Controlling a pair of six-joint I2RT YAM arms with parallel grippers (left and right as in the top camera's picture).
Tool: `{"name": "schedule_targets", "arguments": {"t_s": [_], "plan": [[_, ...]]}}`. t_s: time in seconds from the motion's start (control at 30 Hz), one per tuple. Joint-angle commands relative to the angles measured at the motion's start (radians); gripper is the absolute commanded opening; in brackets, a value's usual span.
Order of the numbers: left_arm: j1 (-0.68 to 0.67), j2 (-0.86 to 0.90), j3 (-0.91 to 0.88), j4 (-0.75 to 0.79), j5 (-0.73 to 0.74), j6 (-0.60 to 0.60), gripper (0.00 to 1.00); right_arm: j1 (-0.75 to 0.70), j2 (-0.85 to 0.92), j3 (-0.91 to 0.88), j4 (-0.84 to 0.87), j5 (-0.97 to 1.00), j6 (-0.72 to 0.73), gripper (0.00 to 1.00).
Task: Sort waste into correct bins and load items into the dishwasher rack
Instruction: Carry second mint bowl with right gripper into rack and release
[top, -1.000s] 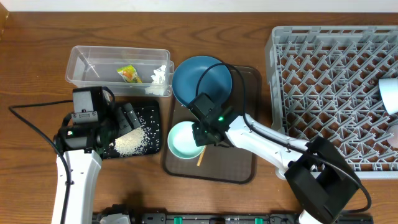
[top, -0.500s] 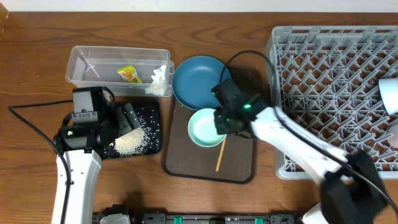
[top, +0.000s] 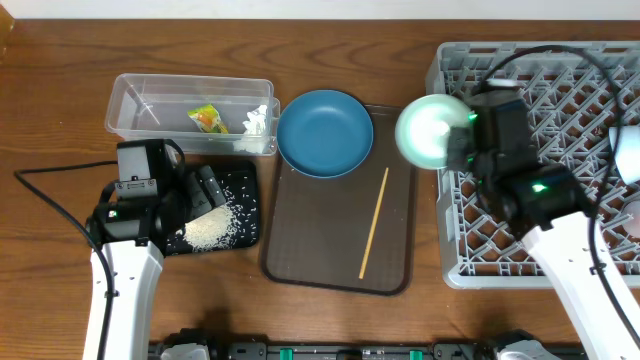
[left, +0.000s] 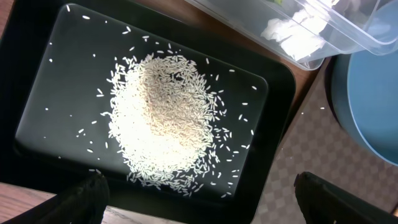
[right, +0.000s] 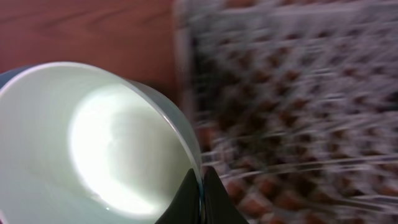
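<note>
Glossy pale mint bowl (top: 428, 132) is up right of centre, at the left rim of the grey plastic lattice rack (top: 450, 250), mouth facing the overhead camera. Right gripper (right: 200, 186) is pinched on its thin rim. Left gripper (left: 199, 202) is spread wide over the matte black tray (left: 37, 74) of loose white rice (left: 165, 124). Thin wooden chopstick (top: 374, 222) lies near-vertical on the textured brown tray (top: 310, 250).

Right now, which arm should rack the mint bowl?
Right. The right gripper is shut on the pale mint bowl at the dishwasher rack edge; the left gripper hangs open over the rice in the black tray.
</note>
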Motion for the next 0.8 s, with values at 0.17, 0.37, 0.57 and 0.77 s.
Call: {"name": "schedule_targets", "arguments": {"t_s": [0.17, 0.37, 0.57, 0.77], "plan": [[0.004, 0.002, 0.009, -0.003, -0.012, -0.001, 0.98, -0.172, 0.010, -0.002, 0.130, 0.270, -0.136, 0.01], [0.004, 0.002, 0.009, -0.003, -0.012, -0.001, 0.97, -0.280, 0.039, 0.000, 0.395, 0.483, -0.376, 0.01], [0.004, 0.002, 0.009, -0.003, -0.012, -0.001, 0.98, -0.346, 0.146, 0.000, 0.711, 0.617, -0.668, 0.01], [0.004, 0.002, 0.009, -0.003, -0.012, -0.001, 0.98, -0.415, 0.273, 0.000, 0.911, 0.617, -0.904, 0.01]]}}
